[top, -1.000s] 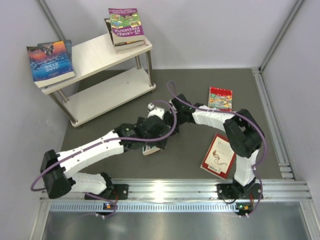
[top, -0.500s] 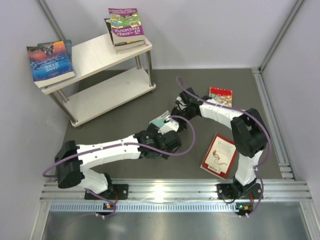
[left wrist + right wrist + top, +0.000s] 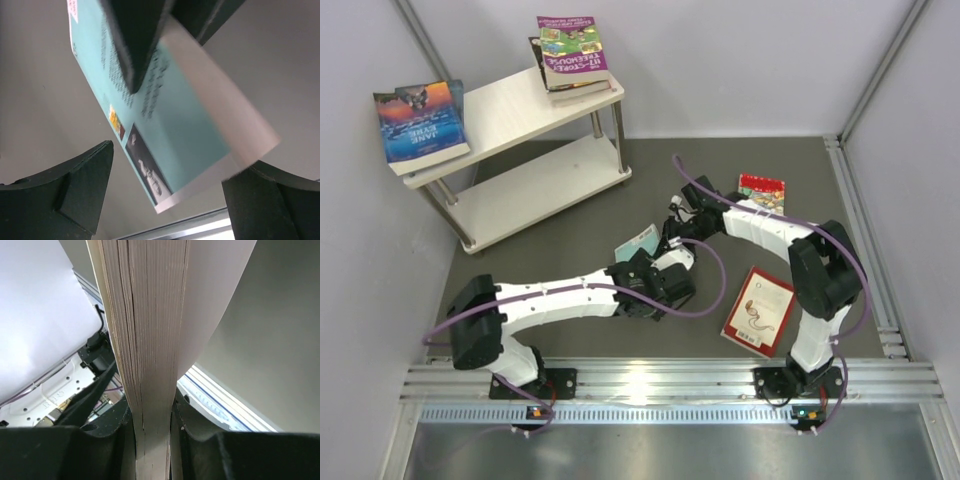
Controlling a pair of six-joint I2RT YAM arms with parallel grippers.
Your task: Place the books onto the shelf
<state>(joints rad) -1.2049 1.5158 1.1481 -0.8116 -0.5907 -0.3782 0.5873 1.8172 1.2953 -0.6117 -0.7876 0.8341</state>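
My right gripper (image 3: 668, 240) is shut on a pale teal book (image 3: 638, 243), held raised on edge over the table's middle. The right wrist view shows its page edges (image 3: 150, 340) pinched between the right gripper (image 3: 152, 425). Its cover (image 3: 180, 125) hangs down in the left wrist view, with the right arm's dark fingers (image 3: 135, 45) clamped on it above. My left gripper (image 3: 172, 170) is open, one finger on each side of the book's lower corner. In the top view the left gripper (image 3: 648, 265) sits just under the book. The shelf (image 3: 520, 110) stands at the back left.
A blue sunset book (image 3: 420, 125) and a purple-green stack (image 3: 570, 50) lie on the shelf's top board. On the table a red book (image 3: 760, 195) lies behind the right arm, and a maroon book with a white panel (image 3: 757, 310) lies near its base. White walls enclose the table.
The right gripper has lifted the teal book off the table and pulled back rightward. The left arm has turned and lowered its gripper close to the book.
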